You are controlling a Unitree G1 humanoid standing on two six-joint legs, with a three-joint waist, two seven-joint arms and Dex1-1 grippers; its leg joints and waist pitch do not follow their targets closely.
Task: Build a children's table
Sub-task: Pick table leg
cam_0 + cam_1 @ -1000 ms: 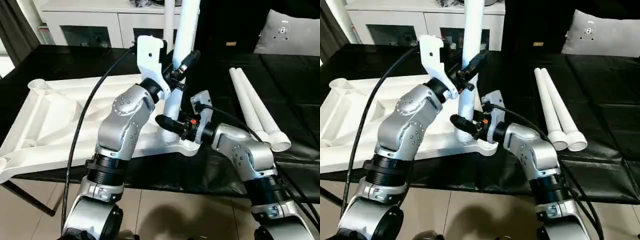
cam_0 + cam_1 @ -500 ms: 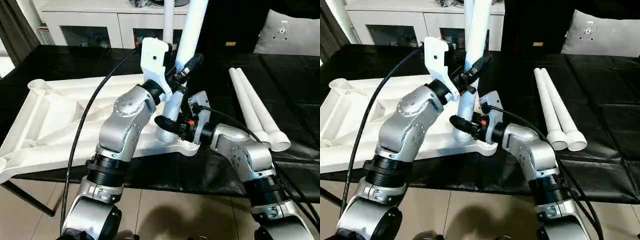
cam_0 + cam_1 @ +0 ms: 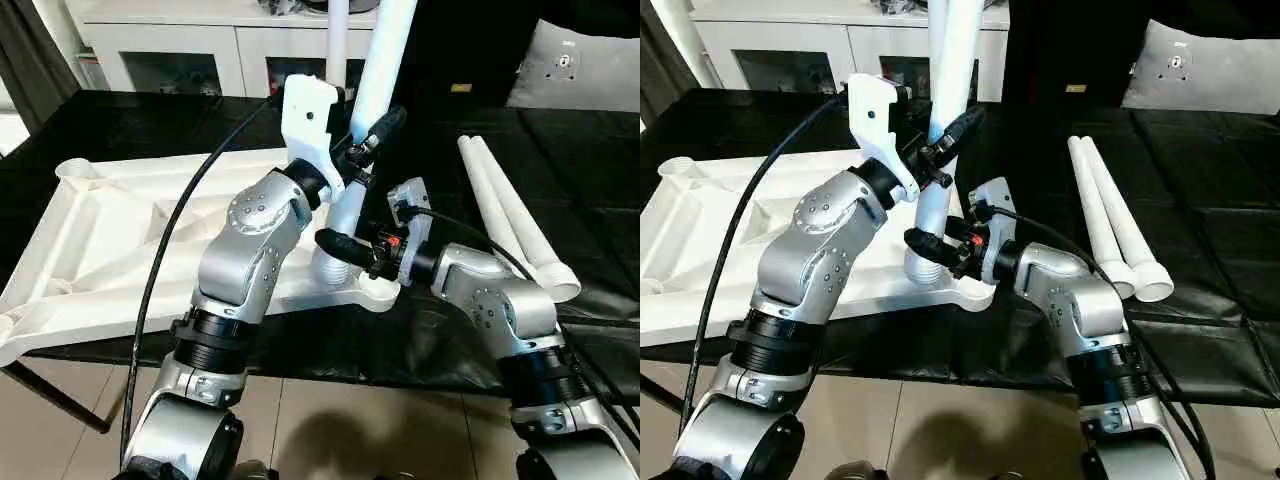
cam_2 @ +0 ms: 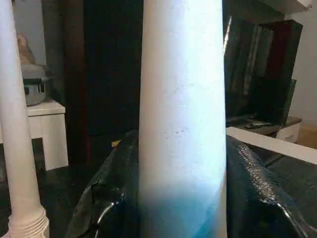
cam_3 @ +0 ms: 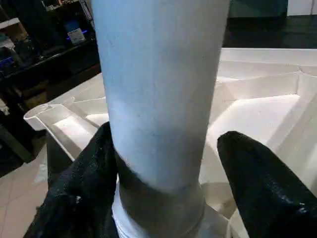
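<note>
Here, in the left eye view, the white table top [image 3: 120, 240] lies upside down on the black-covered bench [image 3: 600, 160], its ribs facing up. One leg [image 3: 365, 120] stands upright in the near corner socket [image 3: 372, 291], and its upper end is cut off by the frame. The left claw [image 3: 368, 140] grips this leg about halfway up. The right claw [image 3: 350, 248] is low at the leg's base, and the leg hides part of it.

In the right eye view, two spare legs [image 3: 1110, 225] lie side by side on the bench, to the right. A second upright leg behind is mostly hidden by the left arm. The white cabinet [image 3: 790, 45] stands at the back.

In the left wrist view, the held leg [image 4: 182, 124] rises between the two black fingers [image 4: 106, 198], which press on both sides.

In the right wrist view, one finger [image 5: 81, 188] touches the leg [image 5: 158, 89], the other stands apart from it, so this claw is open around the leg. The socket below is hard to see.
</note>
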